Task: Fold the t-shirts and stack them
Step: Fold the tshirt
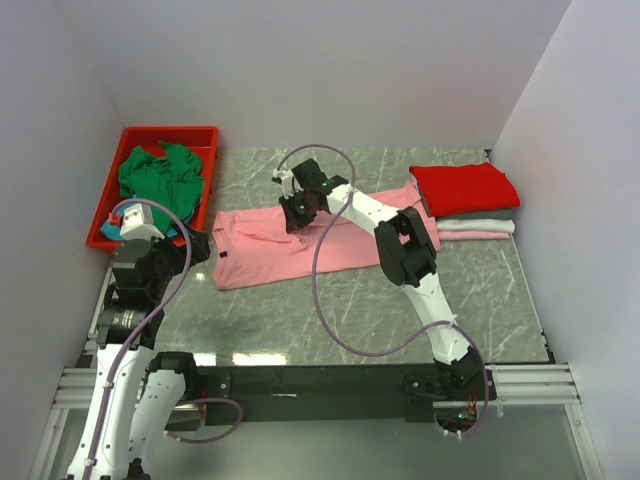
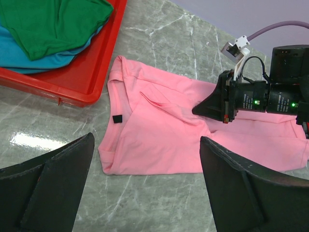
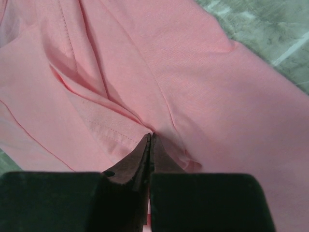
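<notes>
White walls enclose a grey marbled bench [image 1: 300, 320]. From the top view, we see a pink t-shirt [image 1: 262, 255] spread wrinkled across the middle of it. Our right tool [image 1: 297, 212] reaches down onto the cloth near its far edge. Our left tool [image 1: 196, 246] hovers by the shirt's left end. A red bin [image 1: 170, 131] at the far left holds a green t-shirt [image 1: 158, 178]. At the far right, a folded red t-shirt [image 1: 463, 187] tops folded pale t-shirts [image 1: 478, 227].

From the left wrist view, the left tool's jaws stand wide apart and hold nothing. The pink shirt's near-left corner shows between them. A teal t-shirt [image 2: 19, 53] lies under the green one in the bin. A small dark label [image 2: 117, 118] sits on the pink cloth. We can read no writing on it, and no brand shows anywhere.

From the right wrist view, the jaws are pressed together, clamped on a raised ridge of pink cloth.

We judge that folding the pink shirt is the step in hand. To do it well, we should grip both ends, pull the cloth taut, and lay edges together without trapping wrinkles.
</notes>
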You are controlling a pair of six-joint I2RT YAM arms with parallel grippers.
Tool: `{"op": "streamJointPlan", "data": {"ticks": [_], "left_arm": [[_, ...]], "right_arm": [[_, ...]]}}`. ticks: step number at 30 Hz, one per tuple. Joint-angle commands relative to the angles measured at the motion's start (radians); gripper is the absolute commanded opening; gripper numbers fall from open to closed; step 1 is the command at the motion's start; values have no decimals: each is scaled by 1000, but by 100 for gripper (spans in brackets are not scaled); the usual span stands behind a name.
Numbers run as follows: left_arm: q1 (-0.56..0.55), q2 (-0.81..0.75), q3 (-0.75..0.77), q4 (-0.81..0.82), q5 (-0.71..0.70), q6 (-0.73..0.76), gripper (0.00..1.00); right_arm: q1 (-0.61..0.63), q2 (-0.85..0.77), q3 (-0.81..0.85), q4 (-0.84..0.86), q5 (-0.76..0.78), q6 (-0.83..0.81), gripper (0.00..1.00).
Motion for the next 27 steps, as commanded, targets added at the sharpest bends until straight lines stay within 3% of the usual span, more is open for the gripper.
{"op": "streamJointPlan", "data": {"ticks": [1, 10, 27], "left_arm": [[3, 1, -3, 39, 15, 7, 95], [3, -2, -1, 39, 15, 7, 95], [3, -4, -3, 37, 15, 7, 95]], "right_arm": [[-6, -79, 20, 9, -12, -2, 0], [-11, -170, -8, 29, -35, 14, 0], [-46, -200, -80, 63, 13, 11, 0]]}}
